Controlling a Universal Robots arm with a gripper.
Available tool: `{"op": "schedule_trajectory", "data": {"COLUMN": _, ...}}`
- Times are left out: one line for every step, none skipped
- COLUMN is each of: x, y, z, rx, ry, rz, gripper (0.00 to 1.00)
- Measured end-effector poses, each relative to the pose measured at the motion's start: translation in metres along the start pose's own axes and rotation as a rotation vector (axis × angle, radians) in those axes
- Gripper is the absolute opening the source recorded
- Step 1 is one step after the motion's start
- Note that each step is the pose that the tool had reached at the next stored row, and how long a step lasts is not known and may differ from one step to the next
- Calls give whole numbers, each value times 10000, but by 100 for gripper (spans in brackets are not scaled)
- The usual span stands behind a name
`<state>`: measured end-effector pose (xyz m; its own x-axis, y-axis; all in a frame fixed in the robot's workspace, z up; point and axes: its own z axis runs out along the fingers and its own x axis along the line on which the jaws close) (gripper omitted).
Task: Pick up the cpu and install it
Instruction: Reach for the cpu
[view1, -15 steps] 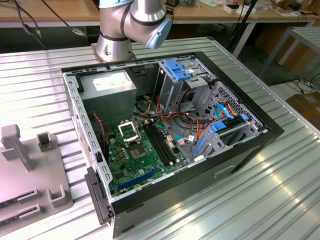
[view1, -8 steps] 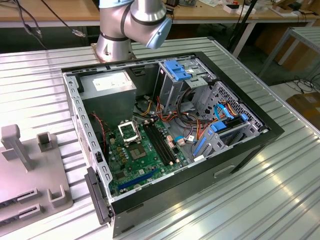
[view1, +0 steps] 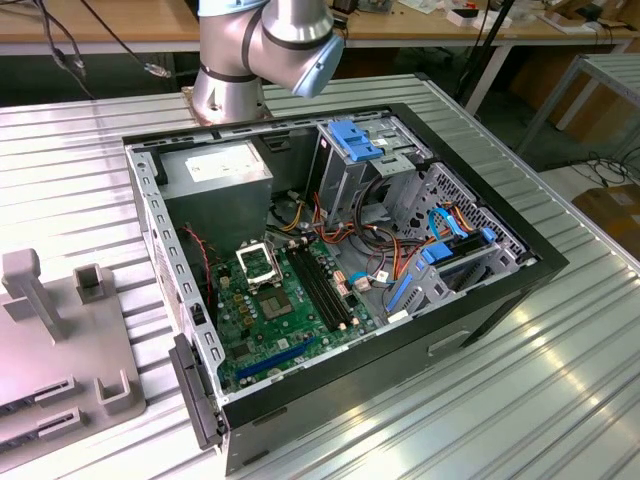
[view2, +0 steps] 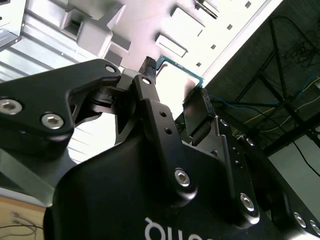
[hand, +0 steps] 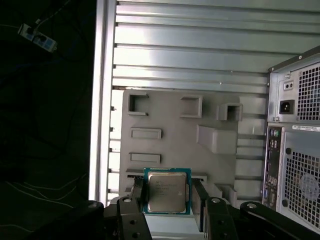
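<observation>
The cpu (hand: 166, 190) is a small square chip with a silver-grey top and a thin green rim. It sits between my two black fingers (hand: 138, 198), high above the grey fixture plate (hand: 170, 130). My gripper (hand: 168, 194) is shut on its two opposite edges. In the second wrist view the cpu's green edge (view2: 181, 70) shows between the fingertips of the gripper (view2: 176, 80). In the exterior view the open computer case (view1: 500, 290) holds the green motherboard (view1: 290, 320), with the black square socket (view1: 258, 262) near its middle.
The arm's base (view1: 228, 90) stands behind the case. The grey fixture plate (view1: 60, 340) with upright holders lies at the exterior view's left on the ribbed metal table (view1: 540, 400). Cables, blue drive brackets (view1: 355, 140) and memory slots (view1: 322, 285) crowd the case beside the socket.
</observation>
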<state>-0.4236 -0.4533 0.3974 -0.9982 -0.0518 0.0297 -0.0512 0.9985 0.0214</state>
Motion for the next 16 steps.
{"op": "schedule_trajectory", "data": {"x": -10, "y": -1, "z": 0, "rx": 0, "ry": 0, "rz": 0, "gripper": 47}}
{"op": "schedule_trajectory", "data": {"x": -28, "y": -2, "z": -1, "rx": 0, "ry": 0, "rz": 0, "gripper": 47}}
{"op": "schedule_trajectory", "data": {"x": -38, "y": -2, "z": -1, "rx": 0, "ry": 0, "rz": 0, "gripper": 47}}
{"op": "schedule_trajectory", "data": {"x": -50, "y": -3, "z": -2, "rx": 0, "ry": 0, "rz": 0, "gripper": 47}}
{"op": "schedule_trajectory", "data": {"x": -63, "y": -4, "z": -2, "rx": 0, "ry": 0, "rz": -1, "gripper": 47}}
{"op": "schedule_trajectory", "data": {"x": -76, "y": -4, "z": -2, "rx": -1, "ry": -1, "rz": 0, "gripper": 47}}
{"op": "schedule_trajectory", "data": {"x": -87, "y": -5, "z": -2, "rx": -1, "ry": -1, "rz": -1, "gripper": 47}}
{"op": "schedule_trajectory", "data": {"x": -97, "y": -5, "z": -3, "rx": 0, "ry": 0, "rz": 0, "gripper": 47}}
{"op": "schedule_trajectory", "data": {"x": -109, "y": -5, "z": -3, "rx": 0, "ry": 0, "rz": 0, "gripper": 47}}
{"op": "schedule_trajectory", "data": {"x": -119, "y": -6, "z": -3, "rx": -1, "ry": -1, "rz": 0, "gripper": 47}}
{"op": "schedule_trajectory", "data": {"x": -134, "y": -7, "z": -4, "rx": 0, "ry": 0, "rz": 0, "gripper": 47}}
{"op": "schedule_trajectory", "data": {"x": -147, "y": -7, "z": -4, "rx": 0, "ry": 0, "rz": 0, "gripper": 47}}
{"op": "schedule_trajectory", "data": {"x": -161, "y": -8, "z": -5, "rx": 0, "ry": 1, "rz": 0, "gripper": 47}}
{"op": "schedule_trajectory", "data": {"x": -174, "y": -9, "z": -5, "rx": 0, "ry": 0, "rz": 0, "gripper": 47}}
{"op": "schedule_trajectory", "data": {"x": -188, "y": -10, "z": -5, "rx": 0, "ry": 0, "rz": 0, "gripper": 47}}
{"op": "schedule_trajectory", "data": {"x": -200, "y": -10, "z": -6, "rx": 0, "ry": 0, "rz": 0, "gripper": 47}}
